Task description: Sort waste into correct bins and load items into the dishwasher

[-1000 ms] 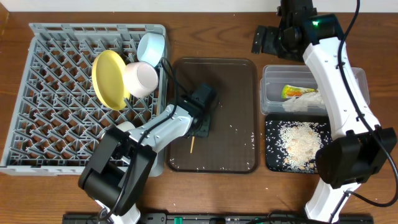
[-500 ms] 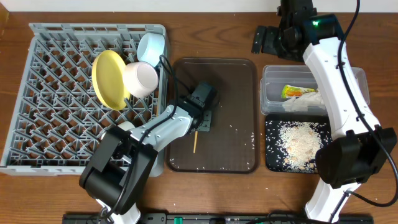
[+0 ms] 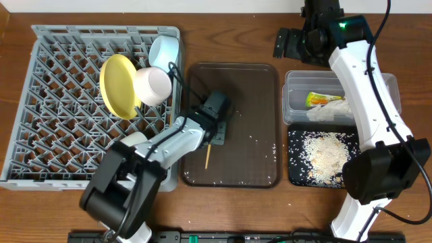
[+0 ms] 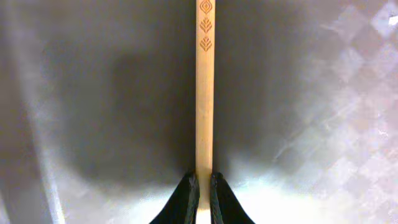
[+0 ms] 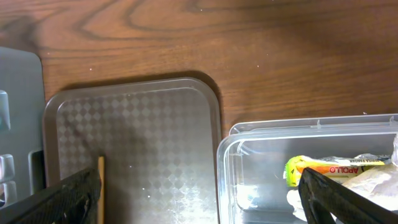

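Observation:
My left gripper [image 4: 204, 186] is shut on a thin wooden chopstick [image 4: 204, 93], low over the dark brown serving tray [image 3: 250, 88]. From overhead the gripper [image 3: 214, 131] hides most of the stick; its free end [image 3: 208, 157] pokes out toward the front. In the grey dish rack [image 3: 61, 142] stand the yellow plate [image 3: 118, 86], a white bowl [image 3: 154, 84] and the light-blue cup [image 3: 164, 48]. My right gripper [image 5: 202, 199] hangs open and empty, high at the back, between the serving tray and the clear tub [image 5: 249, 137]. The tub holds the snack wrapper [image 3: 320, 99] and tissue [image 3: 331, 112].
The black tray [image 3: 295, 172], in front of the clear tub, carries a heap of rice crumbs [image 3: 324, 154]. A few crumbs [image 3: 260, 145] lie scattered on the serving tray's right side. A white cup [image 3: 135, 138] sits at the rack's right edge by my left arm.
The left jaws have closed onto the chopstick, whose free end has shifted slightly. The right arm has not moved.

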`<move>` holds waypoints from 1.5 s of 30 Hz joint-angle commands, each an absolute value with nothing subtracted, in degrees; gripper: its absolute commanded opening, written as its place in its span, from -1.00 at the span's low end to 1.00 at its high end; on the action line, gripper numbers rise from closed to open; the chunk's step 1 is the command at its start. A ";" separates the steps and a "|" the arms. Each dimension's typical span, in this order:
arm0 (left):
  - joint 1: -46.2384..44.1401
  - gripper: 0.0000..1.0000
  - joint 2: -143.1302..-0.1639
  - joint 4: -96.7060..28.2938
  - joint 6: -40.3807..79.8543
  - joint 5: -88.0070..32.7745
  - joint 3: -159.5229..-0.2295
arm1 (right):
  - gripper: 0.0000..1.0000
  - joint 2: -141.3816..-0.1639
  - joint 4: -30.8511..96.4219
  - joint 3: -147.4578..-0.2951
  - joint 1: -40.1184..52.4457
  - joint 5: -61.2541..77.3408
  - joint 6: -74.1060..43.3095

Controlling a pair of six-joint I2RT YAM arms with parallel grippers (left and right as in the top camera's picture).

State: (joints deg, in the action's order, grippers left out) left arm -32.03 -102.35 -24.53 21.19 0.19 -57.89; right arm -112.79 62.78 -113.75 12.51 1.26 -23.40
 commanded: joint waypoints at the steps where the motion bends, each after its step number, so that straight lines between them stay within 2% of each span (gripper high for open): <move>1: -30.46 -0.85 -93.41 -27.73 21.65 1.02 -62.76 | 0.99 -112.95 62.83 -113.58 12.43 0.67 -22.63; 4: -29.65 -0.85 -84.84 -32.62 21.39 4.62 -64.23 | 0.98 -112.95 62.83 -113.58 12.47 0.67 -22.63; 11: -25.71 -0.85 -74.65 -43.55 14.31 11.77 -64.20 | 0.99 -112.95 62.83 -113.58 12.71 0.67 -22.63; 19: -17.30 -0.85 -78.67 -47.27 10.04 9.74 -63.99 | 0.99 -112.95 62.83 -113.58 12.82 0.67 -22.63; 27: -16.58 -0.85 -86.28 -47.37 10.09 9.21 -63.99 | 0.98 -112.95 62.83 -113.58 12.82 0.67 -22.63; 31: -16.56 -0.68 -88.16 -47.53 10.09 9.26 -63.99 | 0.99 -112.95 62.83 -113.58 12.82 0.67 -22.63; 34: -16.56 -0.18 -88.31 -47.48 10.11 9.26 -63.99 | 0.99 -112.95 62.83 -113.58 12.82 0.67 -22.63; 40: -16.56 -0.13 -86.72 -47.55 10.37 9.23 -64.10 | 0.98 -112.95 62.83 -113.58 12.82 0.67 -22.63; 45: -16.56 0.23 -82.39 -45.08 11.44 9.30 -64.12 | 0.98 -112.95 62.83 -113.58 12.82 0.67 -22.63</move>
